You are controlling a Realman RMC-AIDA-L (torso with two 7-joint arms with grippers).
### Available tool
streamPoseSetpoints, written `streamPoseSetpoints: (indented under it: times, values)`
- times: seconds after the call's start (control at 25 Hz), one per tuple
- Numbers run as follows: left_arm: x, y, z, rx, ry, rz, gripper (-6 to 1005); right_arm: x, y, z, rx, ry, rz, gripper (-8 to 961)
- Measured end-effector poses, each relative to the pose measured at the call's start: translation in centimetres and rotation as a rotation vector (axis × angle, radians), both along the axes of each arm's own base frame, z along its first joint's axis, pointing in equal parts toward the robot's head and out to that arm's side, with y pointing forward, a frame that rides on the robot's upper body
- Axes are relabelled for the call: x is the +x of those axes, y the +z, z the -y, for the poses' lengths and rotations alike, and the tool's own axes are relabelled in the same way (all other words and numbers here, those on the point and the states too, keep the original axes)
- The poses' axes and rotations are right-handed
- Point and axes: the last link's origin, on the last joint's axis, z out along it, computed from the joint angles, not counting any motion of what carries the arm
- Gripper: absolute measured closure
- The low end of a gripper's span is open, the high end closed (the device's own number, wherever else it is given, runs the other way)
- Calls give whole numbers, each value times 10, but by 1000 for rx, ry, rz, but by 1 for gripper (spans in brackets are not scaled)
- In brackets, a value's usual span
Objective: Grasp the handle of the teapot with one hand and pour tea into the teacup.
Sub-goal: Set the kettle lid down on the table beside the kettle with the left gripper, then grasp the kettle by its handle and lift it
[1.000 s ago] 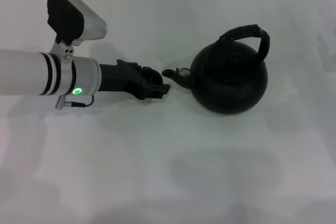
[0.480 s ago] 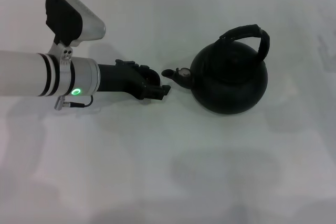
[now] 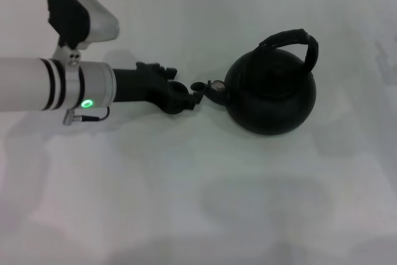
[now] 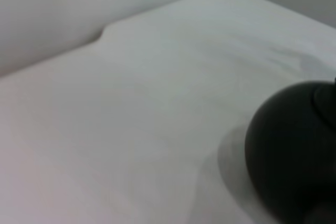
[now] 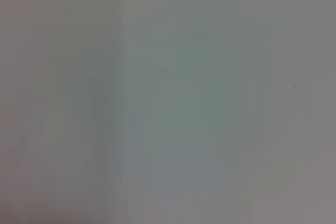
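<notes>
The matte-black teapot [image 3: 271,96] stands upright on the white table at centre right. Its ribbed arched handle [image 3: 296,37] rises over its far right side, and nothing holds it. Its short spout [image 3: 206,87] points left. My left gripper [image 3: 186,98] reaches in from the left and holds the tiny dark teacup [image 3: 176,98] just left of the spout tip. The teapot's round body also shows in the left wrist view [image 4: 294,145]. No tea is visible. My right gripper is out of view.
The white table [image 3: 205,203] spreads all around the teapot. My left forearm [image 3: 37,85], white with a green light, lies across the left side. The right wrist view shows only a plain grey surface.
My left wrist has rolled and the gripper has shifted slightly, so the teacup now sits close by the spout tip. The teapot has not moved.
</notes>
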Motion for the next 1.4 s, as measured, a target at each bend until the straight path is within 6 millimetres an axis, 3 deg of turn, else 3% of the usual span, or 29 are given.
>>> streamPoseSetpoints:
  times: [0.4, 0.64, 0.8, 1.04, 1.24, 1.4]
  values:
    - [-2, 41, 20, 128, -70, 98, 125, 4, 2, 4, 4, -10, -1, 531]
    - [-39, 91, 45, 345, -96, 296, 126, 4, 4, 24, -21, 46, 17, 531]
    - [-65, 111, 63, 488, -94, 346, 130, 3, 11, 39, -56, 94, 20, 531]
    - [-90, 114, 84, 616, -125, 342, 135, -4, 12, 56, -179, 104, 27, 530]
    - [-96, 109, 93, 664, -146, 345, 136, -23, 10, 62, -312, 67, 121, 501]
    - [-101, 109, 95, 677, -123, 347, 138, -47, 2, 70, -322, 30, 216, 483]
